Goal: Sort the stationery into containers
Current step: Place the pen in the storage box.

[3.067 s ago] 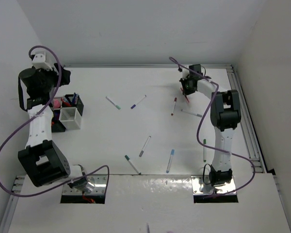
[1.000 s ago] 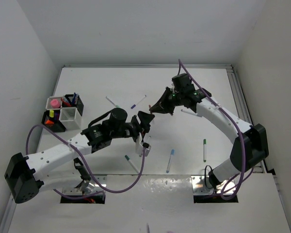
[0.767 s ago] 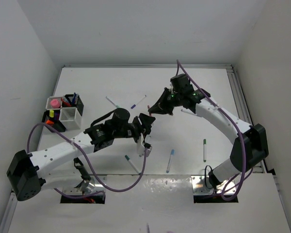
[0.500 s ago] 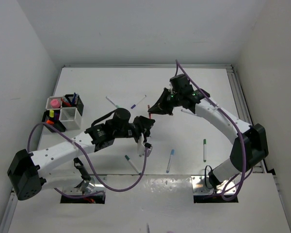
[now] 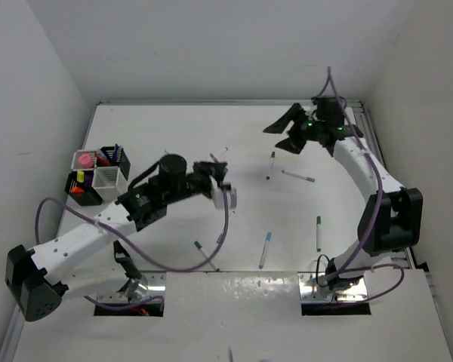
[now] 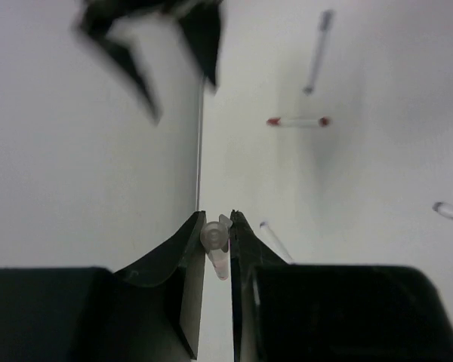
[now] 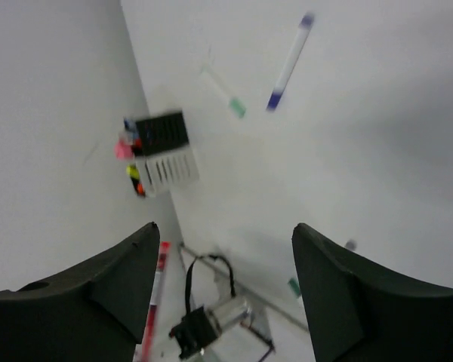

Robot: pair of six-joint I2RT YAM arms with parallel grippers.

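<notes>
Overhead, the left gripper (image 5: 221, 181) reaches over the middle of the white table (image 5: 158, 121), well right of the small square mesh holders (image 5: 109, 179), two white and two black, clustered at the left edge. The right gripper (image 5: 279, 136) hangs with jaws spread toward the far right, near a thin red-capped pen (image 5: 271, 164); other thin pens (image 5: 265, 249) lie scattered loose. From the left wrist, the fingers (image 6: 187, 253) pinch a thin pale pen (image 6: 216, 240), seen end-on. From the right wrist, both black fingers (image 7: 113, 279) stand wide apart, empty, with the holders small in the distance.
</notes>
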